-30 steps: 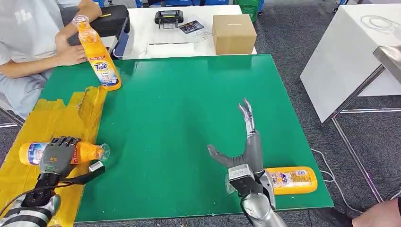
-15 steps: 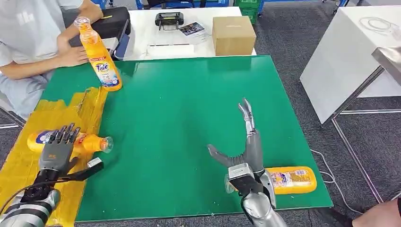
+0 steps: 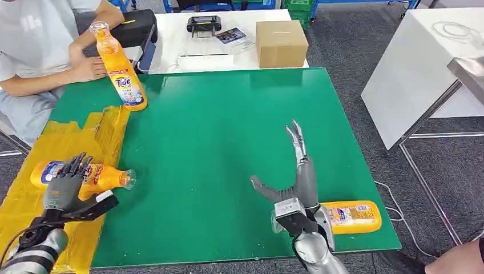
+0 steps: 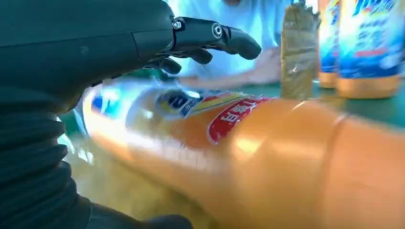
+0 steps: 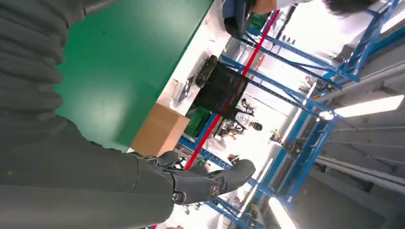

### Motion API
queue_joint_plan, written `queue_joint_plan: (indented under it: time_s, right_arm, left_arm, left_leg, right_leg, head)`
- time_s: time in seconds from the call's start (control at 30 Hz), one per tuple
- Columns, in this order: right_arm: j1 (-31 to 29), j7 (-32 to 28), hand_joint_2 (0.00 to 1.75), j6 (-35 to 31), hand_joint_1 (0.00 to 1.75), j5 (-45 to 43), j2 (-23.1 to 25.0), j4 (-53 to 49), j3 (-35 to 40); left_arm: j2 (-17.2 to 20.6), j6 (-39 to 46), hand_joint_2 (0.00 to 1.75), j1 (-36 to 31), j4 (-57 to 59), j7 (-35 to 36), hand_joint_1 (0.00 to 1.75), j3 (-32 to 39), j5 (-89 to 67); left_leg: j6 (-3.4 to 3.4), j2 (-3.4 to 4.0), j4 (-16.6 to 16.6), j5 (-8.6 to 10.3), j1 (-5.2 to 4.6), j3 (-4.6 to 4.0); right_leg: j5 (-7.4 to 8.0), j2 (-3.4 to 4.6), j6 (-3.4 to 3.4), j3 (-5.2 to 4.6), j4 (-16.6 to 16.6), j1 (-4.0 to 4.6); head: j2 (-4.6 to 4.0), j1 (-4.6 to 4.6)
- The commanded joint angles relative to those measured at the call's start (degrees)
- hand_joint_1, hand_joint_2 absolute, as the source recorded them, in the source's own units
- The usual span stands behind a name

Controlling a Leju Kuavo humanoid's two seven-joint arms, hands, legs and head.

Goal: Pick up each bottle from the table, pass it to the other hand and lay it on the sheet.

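An orange bottle (image 3: 85, 174) lies on its side on the yellow sheet (image 3: 34, 200), cap toward the green mat. My left hand (image 3: 65, 185) hovers just over it with fingers spread, holding nothing; the left wrist view has the bottle (image 4: 267, 143) close beneath the fingers (image 4: 210, 36). A second orange bottle (image 3: 351, 217) lies at the mat's near right corner, beside my right hand (image 3: 297, 171), which is open with fingers pointing away. A third, a Tide bottle (image 3: 120, 68), stands upright at the far left.
A person sits at the far left with a hand (image 3: 88, 67) by the upright bottle. On the white table behind the green mat (image 3: 217, 131) sit a cardboard box (image 3: 281, 41) and a black case (image 3: 128, 25). Another white table (image 3: 422, 63) stands to the right.
My left hand let go of the bottle, its fingers spreading. The bottle stays on the sheet, shifted slightly. The right hand has not moved.
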Motion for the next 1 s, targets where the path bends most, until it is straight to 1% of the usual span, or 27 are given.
queue_joint_plan:
  time_s: [0.03,0.13,0.2,0.3,0.37,0.4,0.43,0.5,0.53,0.67,0.73,0.77,0.87,0.9,0.97,1.0]
  right_arm:
    - [-1.51,1.56,1.75,1.59,0.00,4.62,-3.88,2.84,1.44]
    - [-1.27,3.94,1.75,5.03,0.00,9.23,-7.13,2.97,3.23]
    - [-0.62,3.94,1.75,7.10,0.00,10.06,-8.64,2.79,3.69]
    - [0.78,4.03,1.75,8.62,0.00,12.27,-11.46,1.97,3.77]
    - [1.36,3.99,1.75,9.19,0.00,12.50,-12.59,1.50,3.46]
    - [1.95,4.26,1.75,10.24,0.00,13.03,-13.67,0.92,3.19]
    - [2.41,4.38,1.75,11.16,0.00,13.35,-14.62,0.63,3.05]
    - [2.63,4.35,1.75,12.68,0.00,14.05,-16.34,0.48,2.87]
    - [2.40,4.83,1.75,14.06,0.00,14.52,-17.24,0.68,3.00]
    - [2.40,4.83,1.75,14.06,0.00,14.52,-17.24,0.68,3.00]
    - [2.40,4.83,1.75,14.06,0.00,14.52,-17.24,0.68,3.00]
    - [2.26,5.16,1.75,15.63,0.00,14.59,-18.21,0.83,3.21]
    - [3.40,4.24,1.75,19.15,0.00,12.93,-22.21,0.41,2.61]
    - [3.72,3.94,1.75,19.43,0.00,12.77,-22.83,0.22,2.30]
    - [5.21,3.38,1.75,19.70,0.00,12.54,-24.47,-1.09,0.68]
    - [5.97,3.27,1.75,19.82,0.00,12.63,-25.14,-1.88,0.05]
  left_arm:
    - [-4.54,-10.28,1.75,15.86,-26.52,-8.81,0.00,7.60,25.10]
    - [-3.80,-13.54,1.75,19.92,-35.44,-8.81,0.00,5.79,36.32]
    - [-4.07,-15.50,1.75,21.56,-40.45,-8.81,0.00,4.90,41.43]
    - [-6.12,-18.58,1.75,23.14,-46.82,-8.81,0.00,5.12,45.89]
    - [-6.85,-19.12,1.75,23.55,-48.14,-8.81,0.00,5.24,46.22]
    - [-7.63,-21.01,1.75,23.84,-49.92,-8.81,0.00,5.62,47.27]
    - [-8.21,-22.07,1.75,23.96,-51.13,-8.81,0.00,5.66,47.68]
    - [-9.24,-23.74,1.75,23.83,-52.19,-8.81,0.00,5.53,47.86]
    - [-9.91,-24.82,1.75,23.44,-52.30,-8.81,0.00,5.43,48.03]
    - [-9.91,-24.82,1.75,23.44,-52.30,-8.81,0.00,5.43,48.03]
    - [-9.91,-24.82,1.75,23.44,-52.30,-8.81,0.00,5.43,48.03]
    - [-10.25,-25.66,1.75,23.08,-52.36,-8.81,0.00,5.05,47.81]
    - [-10.13,-24.01,1.75,22.34,-51.87,-8.81,0.00,0.58,45.38]
    - [-10.01,-23.44,1.75,22.16,-51.76,-8.81,0.00,-0.56,45.08]
    - [-9.78,-21.92,1.75,21.55,-51.67,-8.81,0.00,-4.12,44.50]
    - [-9.70,-21.78,1.75,21.52,-52.18,-8.81,0.00,-5.12,44.74]
  left_leg:
    - [0.10,0.13,0.01,-0.14,0.02,0.04]
    - [0.10,0.07,0.05,-0.17,0.04,-0.13]
    - [0.08,0.03,0.05,-0.14,0.02,-0.31]
    - [0.07,-0.08,0.06,-0.12,0.03,-0.44]
    - [0.08,-0.10,0.04,-0.11,0.01,-0.43]
    - [0.11,-0.13,0.06,-0.18,0.02,-0.34]
    - [0.08,-0.20,0.06,-0.11,0.00,-0.50]
    - [0.13,-0.19,0.09,-0.20,0.02,-0.38]
    - [0.08,-0.20,0.05,-0.09,0.00,-0.54]
    - [0.14,-0.21,0.10,-0.21,0.00,-0.35]
    - [0.10,-0.10,0.08,-0.21,0.02,-0.36]
    - [0.07,-0.16,0.02,-0.12,-0.03,-0.46]
    - [0.08,-0.27,0.06,-0.17,0.01,-0.38]
    - [0.08,-0.38,0.03,-0.09,-0.04,-0.48]
    - [0.11,-0.44,0.04,-0.12,-0.02,-0.40]
    - [0.10,-0.44,0.03,-0.05,-0.06,-0.52]
  right_leg:
    - [-0.05,0.07,0.02,0.05,-0.13,0.03]
    - [-0.09,0.01,0.01,-0.05,-0.14,0.07]
    - [-0.08,-0.02,0.00,-0.23,-0.11,0.05]
    - [-0.07,-0.10,0.01,-0.32,-0.11,0.05]
    - [-0.07,-0.14,0.02,-0.34,-0.14,0.03]
    - [-0.13,-0.18,0.02,-0.23,-0.15,0.04]
    - [-0.09,-0.20,0.03,-0.37,-0.11,0.02]
    - [-0.14,-0.19,0.03,-0.19,-0.14,0.05]
    - [-0.06,-0.16,0.03,-0.42,-0.11,0.01]
    - [-0.16,-0.23,0.03,-0.17,-0.13,0.03]
    - [-0.13,-0.09,-0.01,-0.20,-0.13,0.06]
    - [-0.06,-0.09,0.01,-0.35,-0.10,-0.01]
    - [-0.14,-0.22,-0.01,-0.21,-0.12,0.03]
    - [-0.10,-0.30,0.02,-0.31,-0.11,-0.02]
    - [-0.14,-0.39,0.03,-0.21,-0.15,0.00]
    - [-0.09,-0.36,0.05,-0.37,-0.11,-0.06]
  head:
    - [0.00,0.02]
    - [0.00,0.00]
    - [0.00,0.00]
    - [0.00,0.00]
    - [0.00,-0.02]
    - [0.00,0.02]
    - [0.00,0.02]
    - [0.00,0.00]
    - [0.00,-0.02]
    - [0.00,-0.02]
    - [0.00,0.00]
    - [0.00,0.00]
    - [0.00,-0.02]
    - [0.00,-0.02]
    - [0.00,-0.02]
    - [0.00,-0.02]
